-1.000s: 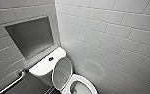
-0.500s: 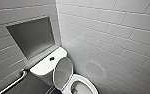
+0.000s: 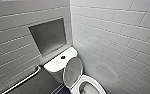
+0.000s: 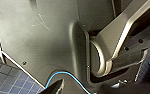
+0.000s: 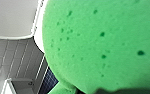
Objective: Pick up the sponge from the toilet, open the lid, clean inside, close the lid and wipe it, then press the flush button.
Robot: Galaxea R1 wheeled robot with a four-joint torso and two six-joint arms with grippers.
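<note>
One toilet [image 3: 56,65] stands in the corner where two grey-tiled walls [image 3: 116,32] meet, seen from above in the head view. Its single lid [image 3: 72,71] is raised and leans back against the tank [image 3: 53,64], with the greyish inner side facing out over the open bowl [image 3: 84,88]. One white seat ring [image 3: 97,85] lies flat around the bowl. One flush button [image 3: 63,57], small and dark, sits in the middle of the flat tank top.

One rectangular niche [image 3: 49,35] is recessed into the wall above the tank. One metal grab bar [image 3: 23,80] runs at a slant along that wall, beside the tank. A strip of dark floor [image 3: 63,90] shows by the foot of the toilet.

One sponge [image 5: 101,42], bright green and pitted with small pores, sits very close before the right wrist camera. The right tool [image 5: 111,91] holds it, showing as a dark edge at the sponge's rim. Beyond the sponge are a white rounded part of the toilet, pale wall tiles and a patch of blue floor tiles.

One blue cable [image 4: 66,75] curves across the robot's own dark plate in the left wrist view, above blue floor tiles. A dark tip of the left tool [image 4: 54,88] shows there; whether it is wide or narrow cannot be told.
</note>
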